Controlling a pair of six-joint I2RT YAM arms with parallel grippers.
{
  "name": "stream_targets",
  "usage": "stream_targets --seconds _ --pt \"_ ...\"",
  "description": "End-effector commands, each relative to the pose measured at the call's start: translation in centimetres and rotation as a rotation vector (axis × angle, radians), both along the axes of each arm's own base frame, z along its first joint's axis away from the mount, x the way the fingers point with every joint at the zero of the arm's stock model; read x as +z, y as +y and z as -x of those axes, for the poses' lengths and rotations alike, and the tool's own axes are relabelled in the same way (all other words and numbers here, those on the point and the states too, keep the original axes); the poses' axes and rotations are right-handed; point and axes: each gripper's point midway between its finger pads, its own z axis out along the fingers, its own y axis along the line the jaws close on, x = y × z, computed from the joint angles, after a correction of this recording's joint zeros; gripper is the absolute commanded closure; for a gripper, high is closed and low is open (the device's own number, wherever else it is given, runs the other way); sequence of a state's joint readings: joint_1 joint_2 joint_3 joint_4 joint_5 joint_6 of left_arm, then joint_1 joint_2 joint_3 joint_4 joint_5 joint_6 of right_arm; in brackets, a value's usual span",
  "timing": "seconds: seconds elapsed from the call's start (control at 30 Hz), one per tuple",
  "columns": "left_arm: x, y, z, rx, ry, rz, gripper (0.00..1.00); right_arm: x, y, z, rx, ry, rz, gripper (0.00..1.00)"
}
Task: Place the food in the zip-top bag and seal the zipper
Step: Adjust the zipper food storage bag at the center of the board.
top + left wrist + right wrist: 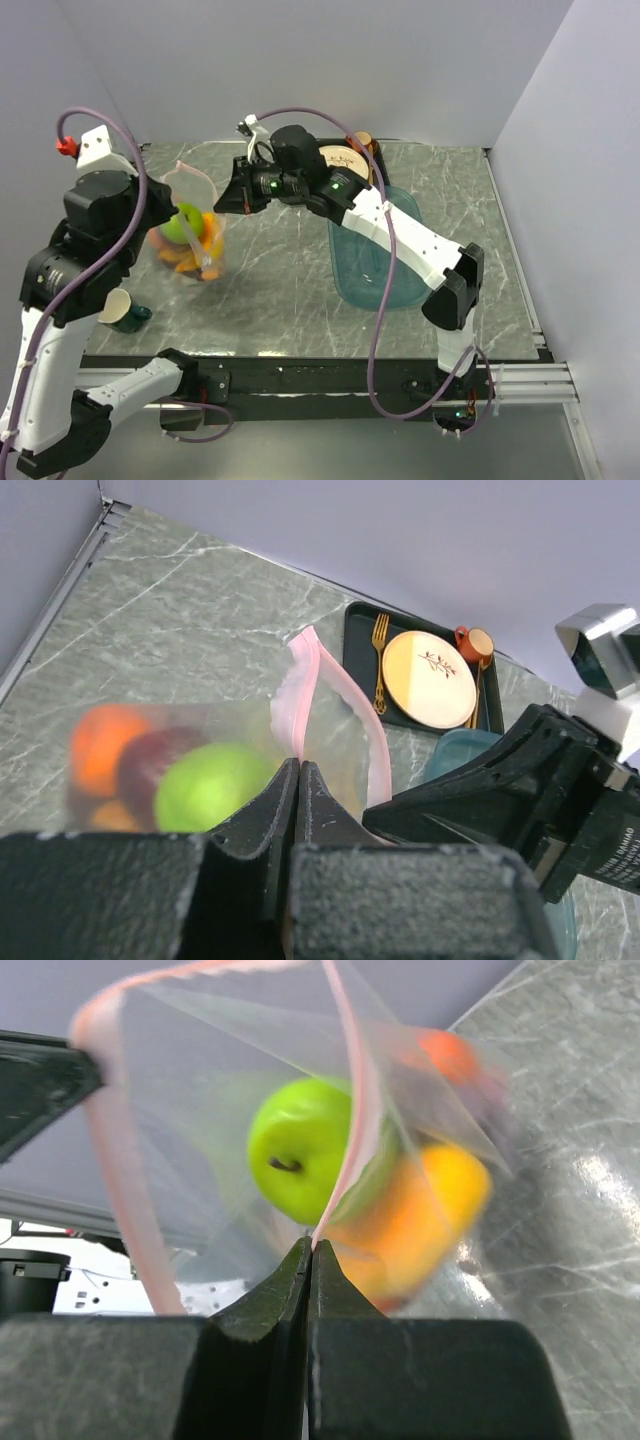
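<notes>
Left and right jaws each pinch the zipper [118, 1160]; food-filled bag [200, 1050] between them.

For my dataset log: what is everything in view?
zip-top bag: one, clear, held left of centre
zipper: one, pale pink, bag's mouth, gaping
green apple: one, green, inside bag
other food: several, orange and dark, inside bag
oval tray: one, teal, table right
plate: one, cream, on dark tray at back
fork: one, gold, beside plate
cups: two, green near left edge, orange beside plate
left tool: one, black, shut on zipper
right tool: one, black, shut on zipper
</notes>
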State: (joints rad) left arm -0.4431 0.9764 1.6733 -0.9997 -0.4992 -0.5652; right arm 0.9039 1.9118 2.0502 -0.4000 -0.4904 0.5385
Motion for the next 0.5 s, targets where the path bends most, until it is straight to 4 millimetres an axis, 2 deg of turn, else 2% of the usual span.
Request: stream_targets --seconds 0.0,0.03,0.07,0.1,0.13,0.17,0.2,0.23,0.27,0.33,0.43,0.47 --pt "0.8 -0.8 -1.4 -0.028 -0.027 -0.016 0.97 -0.4 -0.3 -0.5 -0.024 0.018 0.022 0.98" --pt "0.0 -2.0 -1.8 -0.077 -0.011 -0.01 0.98 -2.2 -0.9 -0.6 -0.041 0.042 0.054 0.98" --pt "-1.9 -2.7 -2.6 -0.095 0.036 -0.019 0.98 -2.9 -1.2 -1.1 -0.057 0.045 0.053 0.98" --pt "-3.0 -3.4 -3.1 -0.116 0.059 -0.017 0.99 -3.9 -2.0 -2.0 -0.084 0.068 0.062 0.98" --pt "-3.5 -4.3 -3.8 -0.141 0.058 0.001 0.99 -6.7 -3.0 -1.9 -0.097 0.11 0.104 0.98" --pt "-6.2 -5.6 -4.4 -0.185 0.12 0.002 0.99 -7.6 -3.4 -2.4 -0.109 0.115 0.102 0.98" --pt "-7.2 -6.4 -4.8 -0.213 0.137 0.016 0.99 -8.8 -4.1 -2.6 -0.119 0.14 0.116 0.98" --pt "-8.1 -7.3 -5.7 -0.231 0.145 0.03 0.99 -11.6 -5.2 -3.2 -0.135 0.181 0.157 0.97" --pt "-10.3 -8.3 -6.0 -0.265 0.189 0.04 0.99 -12.9 -5.8 -3.4 -0.137 0.197 0.18 0.97" --pt "-12.1 -9.4 -6.7 -0.29 0.214 0.064 0.99 -16.5 -7.5 -4.0 -0.172 0.235 0.245 0.97" --pt "-14.7 -11.9 -8.5 -0.349 0.26 0.108 0.99 -18.9 -9.5 -4.7 -0.201 0.245 0.288 0.97" --pt "-14.9 -12.6 -8.8 -0.368 0.261 0.122 0.99 -19.2 -10.0 -4.8 -0.204 0.243 0.297 0.96"
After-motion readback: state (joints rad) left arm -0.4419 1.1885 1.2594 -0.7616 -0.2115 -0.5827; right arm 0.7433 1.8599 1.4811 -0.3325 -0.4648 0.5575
